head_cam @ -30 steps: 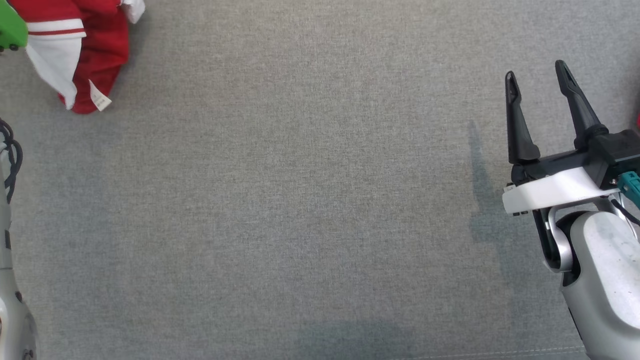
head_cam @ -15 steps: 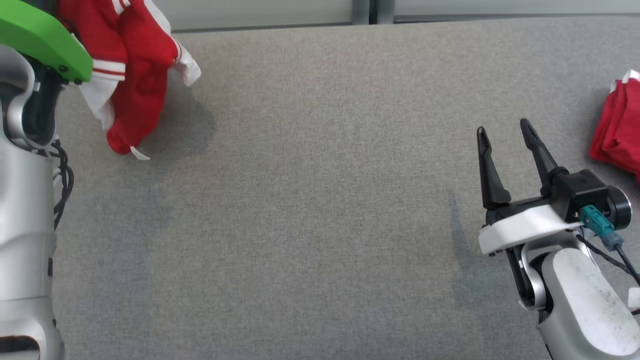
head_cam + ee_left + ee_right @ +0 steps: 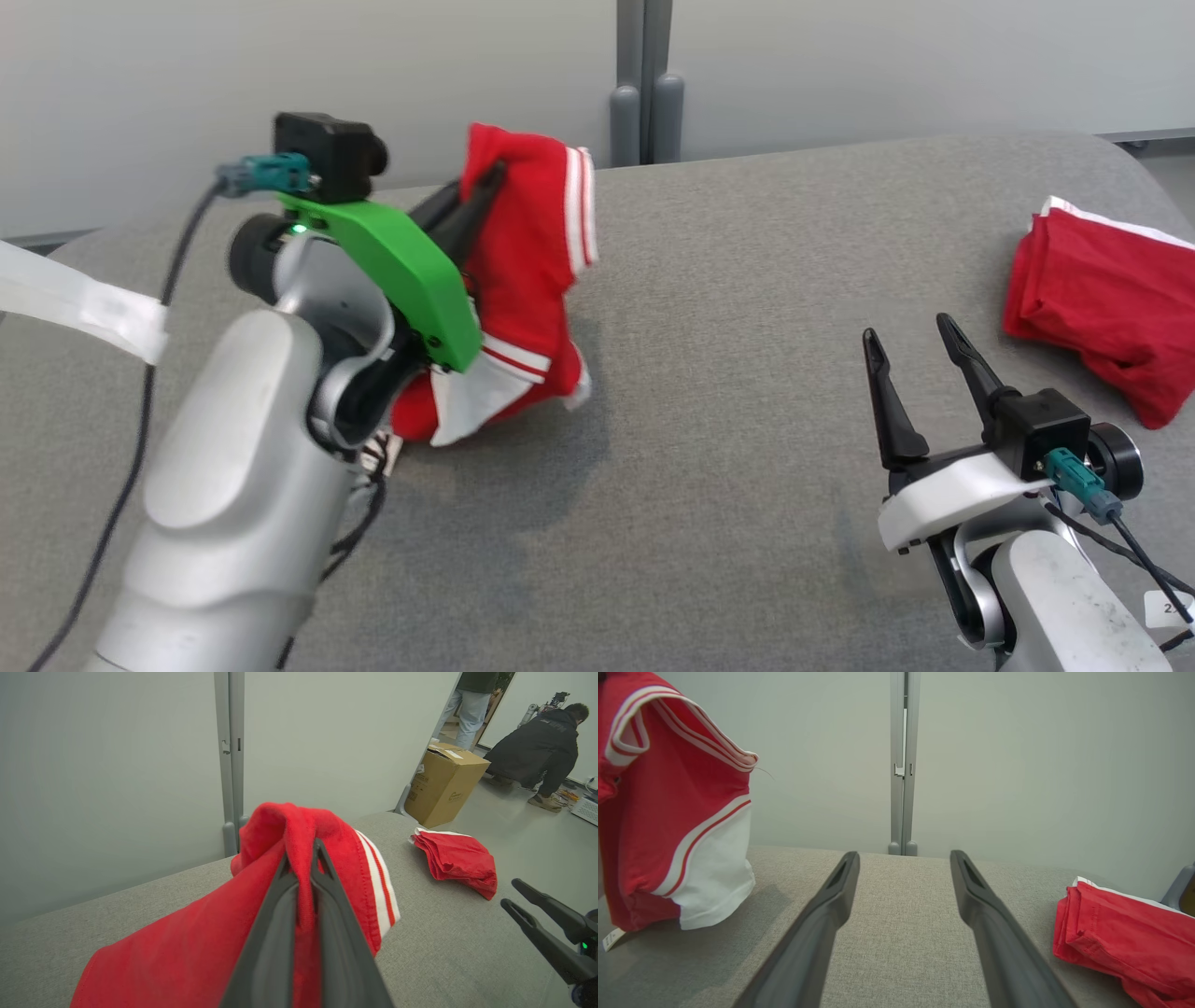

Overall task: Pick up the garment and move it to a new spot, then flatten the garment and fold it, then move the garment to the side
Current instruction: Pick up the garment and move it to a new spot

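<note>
Left fingers (image 3: pixel 278 914) clamped shut on a fold of the red-and-white garment (image 3: pixel 532 243), lifted so it hangs free for carrying. Its low end is just above the counter (image 3: pixel 747 523), left of centre. Right fingers (image 3: pixel 824 914) wide, empty, likely waiting. Versus earlier: head camera tilted up, far edge now in.

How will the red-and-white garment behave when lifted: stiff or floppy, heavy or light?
Probably floppy: pinched by the left hand, the garment hangs in loose folds, its lower end clear of the table. Likely light, since a narrow pinch carries most of it. Pushed, it would likely bunch, not slide.
</note>
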`<state>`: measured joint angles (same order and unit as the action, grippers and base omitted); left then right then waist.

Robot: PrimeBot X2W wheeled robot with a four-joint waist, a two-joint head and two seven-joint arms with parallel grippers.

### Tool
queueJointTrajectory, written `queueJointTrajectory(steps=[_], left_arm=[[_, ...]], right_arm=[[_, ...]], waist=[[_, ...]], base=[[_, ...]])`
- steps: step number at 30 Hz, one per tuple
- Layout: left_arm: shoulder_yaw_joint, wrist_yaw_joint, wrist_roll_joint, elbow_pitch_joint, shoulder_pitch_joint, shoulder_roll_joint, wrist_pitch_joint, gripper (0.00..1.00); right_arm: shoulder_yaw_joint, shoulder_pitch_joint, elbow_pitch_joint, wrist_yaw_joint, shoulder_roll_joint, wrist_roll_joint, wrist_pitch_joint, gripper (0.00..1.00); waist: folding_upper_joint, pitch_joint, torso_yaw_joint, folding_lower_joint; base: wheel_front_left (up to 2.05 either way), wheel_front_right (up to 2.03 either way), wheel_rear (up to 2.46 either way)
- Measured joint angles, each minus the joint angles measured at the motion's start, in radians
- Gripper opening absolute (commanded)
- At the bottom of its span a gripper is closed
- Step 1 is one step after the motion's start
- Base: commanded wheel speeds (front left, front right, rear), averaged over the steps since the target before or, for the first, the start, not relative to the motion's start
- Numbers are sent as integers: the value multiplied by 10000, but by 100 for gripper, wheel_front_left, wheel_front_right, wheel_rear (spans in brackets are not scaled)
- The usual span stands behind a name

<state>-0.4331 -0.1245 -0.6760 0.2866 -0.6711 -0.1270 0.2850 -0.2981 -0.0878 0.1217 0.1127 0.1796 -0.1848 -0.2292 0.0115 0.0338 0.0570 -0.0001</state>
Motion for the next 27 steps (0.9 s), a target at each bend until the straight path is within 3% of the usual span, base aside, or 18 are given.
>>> queueJointTrajectory(steps=[5, 14, 21, 27], left_arm=[[-915, 0, -660, -439, 823, 951, 151, 0], [-1195, 31, -784, 288, 1828, 1070, -267, 0], [-1260, 665, -347, 1060, 1700, 1028, -1066, 0], [-1106, 1312, 121, 1551, 634, 1007, -1923, 0]], right_arm=[[-130, 17, -146, -29, -35, 0, 15, 100], [-347, 131, -341, -161, -90, 2, 117, 100], [-623, -81, -408, -307, -251, 17, 144, 100], [-1001, -384, -385, -456, -602, 19, 144, 100]], waist=[[0, -254, 604, 0], [0, -142, 1464, 0], [0, 233, 2304, 0], [0, 618, 3090, 0]], base=[[0, 0, 0], [0, 0, 0], [0, 0, 0], [0, 0, 0]])
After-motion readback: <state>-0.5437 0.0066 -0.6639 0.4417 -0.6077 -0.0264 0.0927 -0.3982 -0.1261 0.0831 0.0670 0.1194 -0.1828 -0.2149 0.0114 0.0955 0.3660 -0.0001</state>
